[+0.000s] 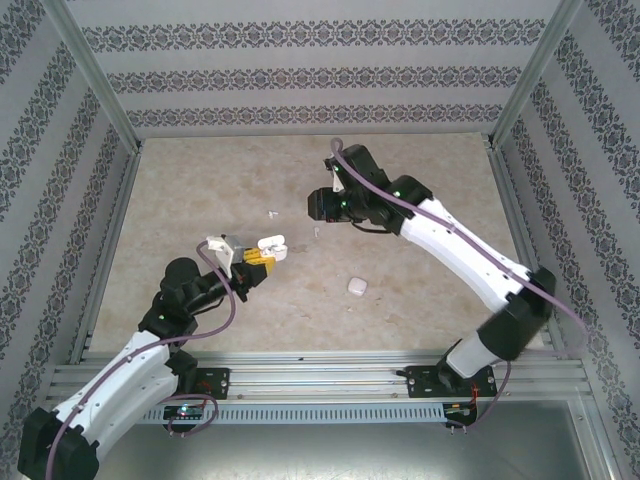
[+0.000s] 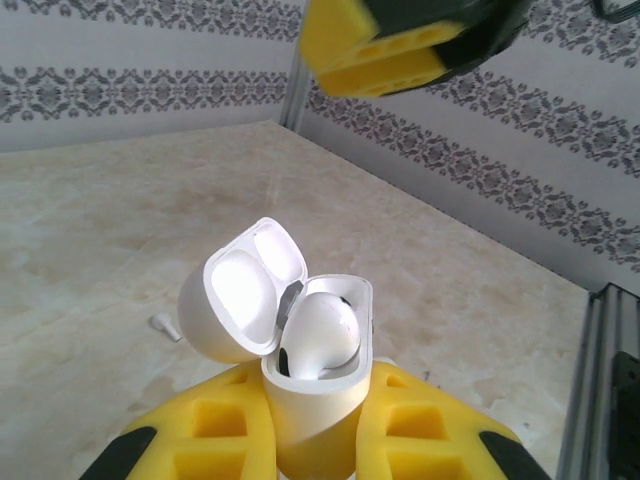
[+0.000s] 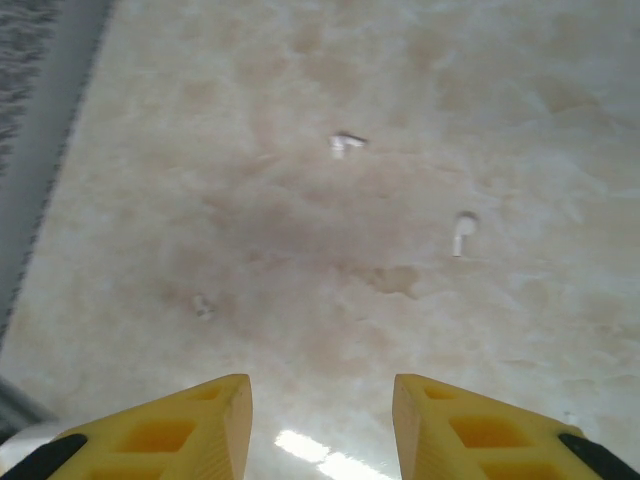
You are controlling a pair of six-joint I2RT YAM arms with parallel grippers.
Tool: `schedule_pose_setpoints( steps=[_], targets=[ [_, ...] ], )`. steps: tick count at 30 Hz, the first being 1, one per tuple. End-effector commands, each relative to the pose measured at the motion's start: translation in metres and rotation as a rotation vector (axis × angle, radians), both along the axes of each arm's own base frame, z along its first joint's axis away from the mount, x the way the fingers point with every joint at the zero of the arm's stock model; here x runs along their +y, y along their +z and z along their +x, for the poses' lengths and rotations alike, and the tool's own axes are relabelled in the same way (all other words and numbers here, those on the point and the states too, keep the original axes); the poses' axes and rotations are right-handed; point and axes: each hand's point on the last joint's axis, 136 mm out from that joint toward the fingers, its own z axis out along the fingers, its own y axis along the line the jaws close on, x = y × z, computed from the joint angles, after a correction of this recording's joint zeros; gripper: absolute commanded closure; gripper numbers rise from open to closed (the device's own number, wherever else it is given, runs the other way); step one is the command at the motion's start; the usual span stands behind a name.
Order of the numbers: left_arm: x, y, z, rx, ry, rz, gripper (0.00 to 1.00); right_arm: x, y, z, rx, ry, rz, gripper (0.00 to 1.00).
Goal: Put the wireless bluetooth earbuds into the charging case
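My left gripper [image 1: 257,263] is clamped narrow on the base of the white rounded plastic charging case [image 2: 305,400]. Its lid is flipped open and one white glossy earbud [image 2: 320,335] sits inside. My right gripper [image 3: 318,400] hangs half-wide and empty. Two tiny white plastic short-stemmed earbuds lie on the table ahead of its fingers, one [image 3: 463,232] nearer and to the right, one [image 3: 347,143] farther off. I judge them feather-light, rigid and slick, so likely to squirt out. I'd pinch the nearer one across its bulb, leaving the stem free.
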Motion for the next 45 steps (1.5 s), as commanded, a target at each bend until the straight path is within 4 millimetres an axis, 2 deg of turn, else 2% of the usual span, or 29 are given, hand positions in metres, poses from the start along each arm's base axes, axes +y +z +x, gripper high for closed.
schedule_pose_setpoints(
  steps=[1,5,11,14,15,19,25,30,35,45],
  targets=[
    [0.013,0.001,0.002,-0.028,0.073,0.08,1.0,-0.004,-0.033,0.012,0.087,-0.031,-0.106,0.59],
    [0.026,-0.002,0.003,-0.021,0.131,0.147,1.0,0.008,-0.056,0.036,0.102,-0.023,-0.182,0.59],
    [0.027,-0.001,0.006,-0.004,0.136,0.161,1.0,0.054,-0.096,0.083,0.077,0.096,-0.243,0.56],
    [0.026,-0.002,0.008,0.002,0.13,0.172,1.0,0.07,-0.117,0.104,0.084,0.127,-0.295,0.54],
    [0.026,-0.002,0.008,0.002,0.13,0.174,1.0,0.076,-0.113,0.113,0.066,0.133,-0.293,0.53],
    [0.025,-0.002,0.009,0.008,0.123,0.166,1.0,0.096,-0.134,0.136,0.041,0.149,-0.286,0.52],
    [0.023,-0.004,0.009,0.023,0.11,0.151,1.0,0.126,-0.153,0.161,-0.025,0.137,-0.172,0.51],
    [0.022,-0.005,0.007,0.037,0.108,0.111,1.0,0.142,-0.164,0.168,-0.055,0.148,-0.136,0.51],
    [0.023,-0.005,0.005,0.042,0.114,0.092,1.0,0.153,-0.182,0.166,-0.069,0.18,-0.151,0.5],
    [0.024,-0.006,-0.001,0.054,0.109,0.075,1.0,0.15,-0.224,0.159,-0.007,0.176,-0.206,0.53]
  ],
)
